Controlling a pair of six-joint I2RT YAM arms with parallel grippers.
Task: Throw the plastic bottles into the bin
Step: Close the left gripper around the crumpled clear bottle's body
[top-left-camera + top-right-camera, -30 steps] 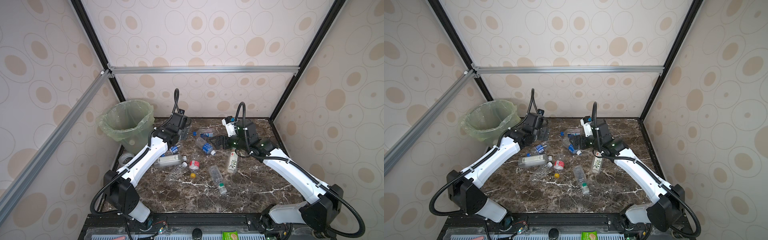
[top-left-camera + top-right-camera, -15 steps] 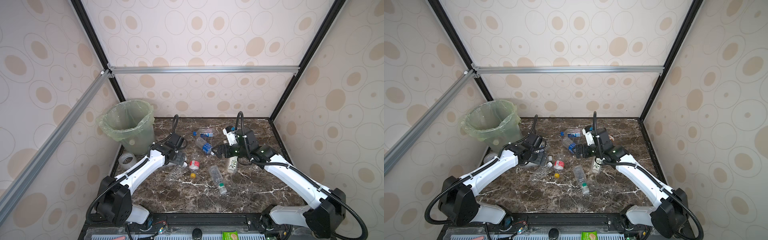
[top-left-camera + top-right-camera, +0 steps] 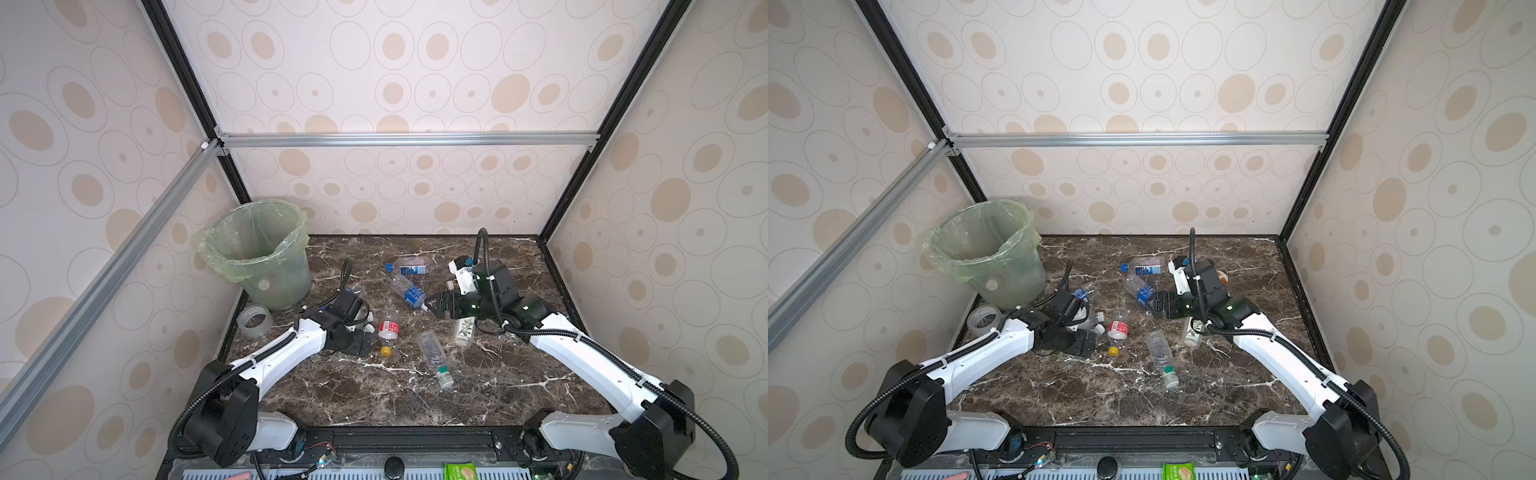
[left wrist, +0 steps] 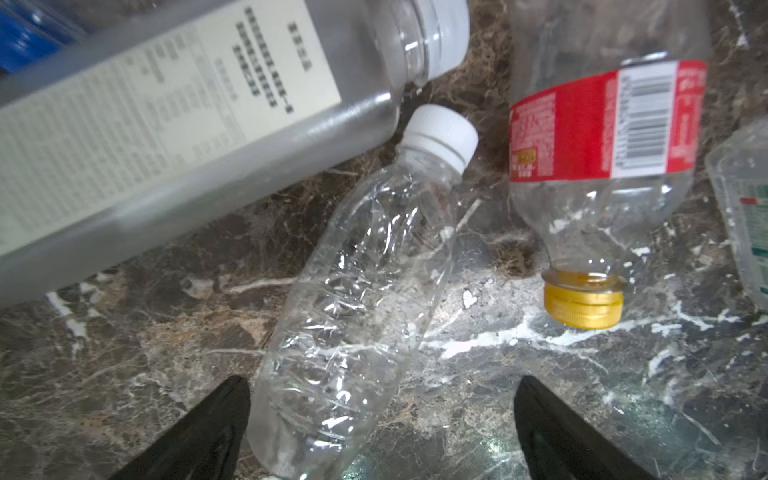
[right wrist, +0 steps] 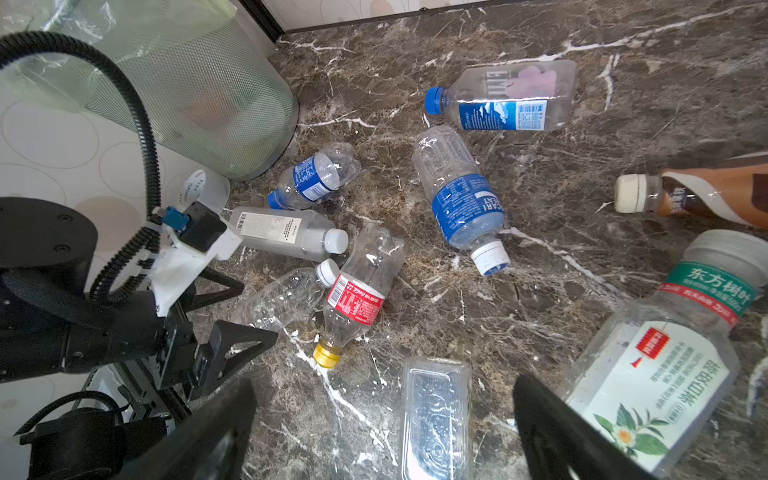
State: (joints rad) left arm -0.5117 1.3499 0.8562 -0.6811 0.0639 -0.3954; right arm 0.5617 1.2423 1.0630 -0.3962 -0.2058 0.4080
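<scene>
Counting bottles: nine plastic bottles lie on their sides on the table (image 3: 374,399), all visible in the right wrist view. The arms hide some of them in both top views.
Blue labels: three. A flat-sided bottle (image 5: 511,95) with a blue cap, a large bottle (image 5: 459,195) with a white cap, and a small bottle (image 5: 316,176) with a blue cap.
Other bottles: six, one of each. A red-label bottle (image 5: 357,291) with a yellow cap, a frosted square bottle (image 5: 286,232) with a white label, a crumpled clear bottle (image 4: 353,291) with a white cap, a plain clear bottle (image 3: 432,355) with green at its neck, a tea bottle (image 5: 665,374) with a white and green label, and a brown-label bottle (image 5: 715,195).
Bin: one bin (image 3: 232,266) stands upright in the far left corner. It is translucent, with a pale green bag folded over its rim. I cannot tell what is inside.
Left gripper: the left gripper (image 4: 382,390) is low over the marble with its fingers apart. The base of the crumpled clear bottle lies between them, close to one finger and not clamped.
Right gripper: the right gripper (image 5: 384,388) has its jaws wide apart and holds nothing. It is well above the bottles.
Tape roll: one tape roll (image 3: 254,320) lies at the left table edge, near the foot of the bin.
Edges and room: walls (image 3: 395,199) close the far, left and right sides. The bottles are gathered in the middle and far part, and the front part shows only bare marble.
</scene>
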